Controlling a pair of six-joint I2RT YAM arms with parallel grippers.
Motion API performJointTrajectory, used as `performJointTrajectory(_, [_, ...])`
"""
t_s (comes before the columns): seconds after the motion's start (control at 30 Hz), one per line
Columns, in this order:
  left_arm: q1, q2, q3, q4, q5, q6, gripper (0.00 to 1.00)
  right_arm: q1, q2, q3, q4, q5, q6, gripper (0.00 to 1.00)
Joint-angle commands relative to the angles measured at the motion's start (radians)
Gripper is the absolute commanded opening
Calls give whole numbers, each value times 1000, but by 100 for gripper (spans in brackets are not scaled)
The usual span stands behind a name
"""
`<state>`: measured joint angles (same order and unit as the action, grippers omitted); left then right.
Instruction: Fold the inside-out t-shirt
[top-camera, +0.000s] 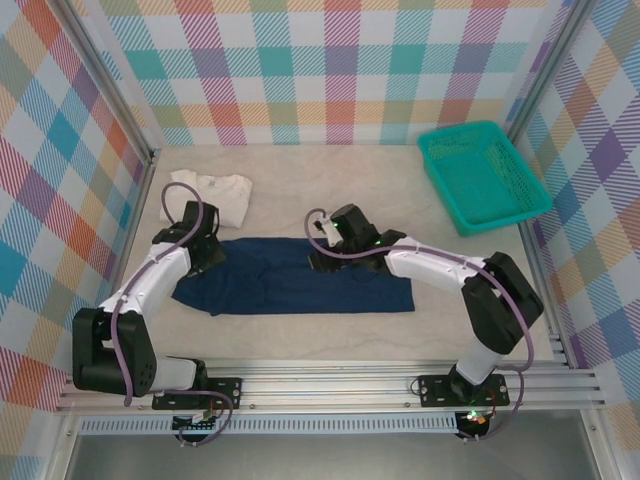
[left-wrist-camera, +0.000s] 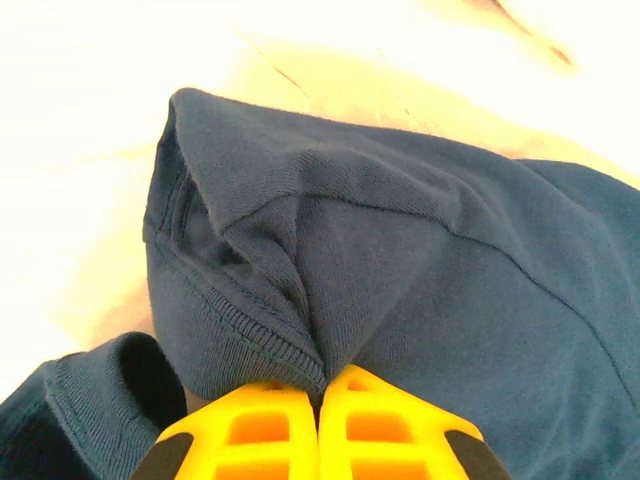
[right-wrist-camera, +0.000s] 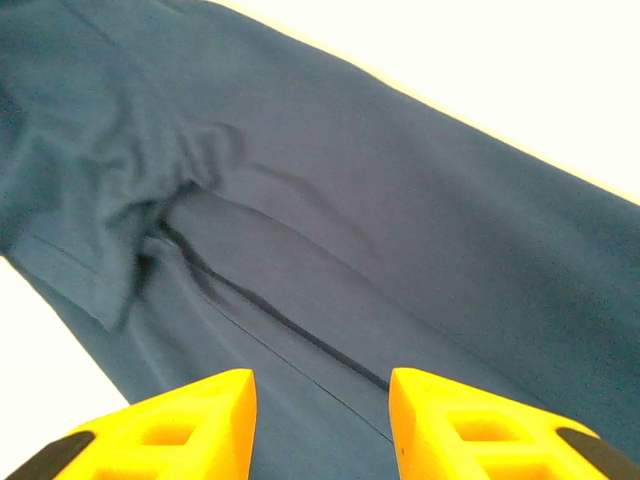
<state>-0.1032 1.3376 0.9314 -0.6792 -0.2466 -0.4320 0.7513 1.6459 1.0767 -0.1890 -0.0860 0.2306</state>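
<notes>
The inside-out t-shirt (top-camera: 300, 285) is a dark navy cloth lying as a long band across the middle of the table. My left gripper (top-camera: 210, 260) sits at the shirt's left end. In the left wrist view, the left gripper (left-wrist-camera: 322, 378) is shut, and a bunched fold of the t-shirt (left-wrist-camera: 450, 280) with a stitched hem is pinched between its yellow fingers. My right gripper (top-camera: 322, 255) hovers over the shirt's upper middle edge. In the right wrist view, the right gripper (right-wrist-camera: 320, 385) is open, with flat navy t-shirt (right-wrist-camera: 400, 220) and a seam below the gap.
A folded white shirt (top-camera: 210, 195) lies just behind the left gripper. A teal basket (top-camera: 482, 177) stands at the back right. The pale table (top-camera: 330, 170) is fenced by plaid walls on three sides.
</notes>
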Motion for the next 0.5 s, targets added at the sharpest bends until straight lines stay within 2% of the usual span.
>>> performJointTrajectory(0.0, [25,-46,61,-142,-94,54,0,-54,-75,-38,-83,14,-46,41])
performJointTrajectory(0.27, [30,-30,247,-346,-278,148,0,-199,-192,-119,-146,5,-70,43])
performJointTrajectory(0.33, [12,-28,296,-387,-278,147,0,-221,-205,-133,-143,3,-66,43])
performJointTrajectory(0.47, [-99,-5,388,-464,-216,103,0,-249,-183,-129,-161,2,-38,44])
